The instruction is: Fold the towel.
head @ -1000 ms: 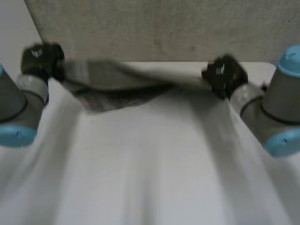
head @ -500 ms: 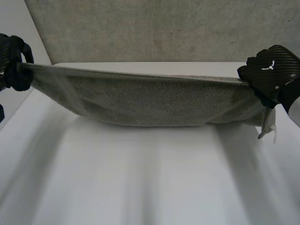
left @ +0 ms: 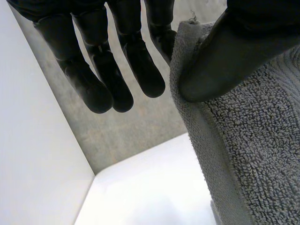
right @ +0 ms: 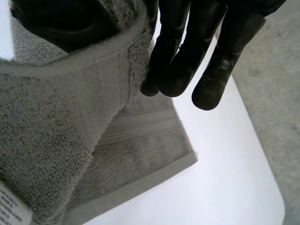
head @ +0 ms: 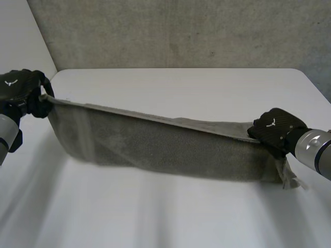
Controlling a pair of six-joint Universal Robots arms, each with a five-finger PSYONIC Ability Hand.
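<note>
A grey-green towel (head: 165, 147) hangs doubled and stretched in the air between my two hands, its lower fold close to the white table (head: 181, 88). My left hand (head: 23, 93) is shut on the towel's left end, held higher. In the left wrist view the thumb (left: 225, 61) pinches the towel's hem (left: 253, 154) against a finger; the other fingers (left: 117, 75) hang free. My right hand (head: 274, 132) is shut on the right end, lower down. There the thumb (right: 61, 23) presses the towel (right: 56, 140) against the fingers (right: 178, 56).
A grey panel (head: 181, 31) stands behind the table's far edge. A white label (head: 290, 178) dangles from the towel's right end, under my right hand. The table's right edge runs close beside my right arm (head: 318, 152).
Both hands have drawn apart and come nearer, pulling the towel taut. In the last half second the right hand dropped lower, so the towel's top edge now slopes down to the right.
</note>
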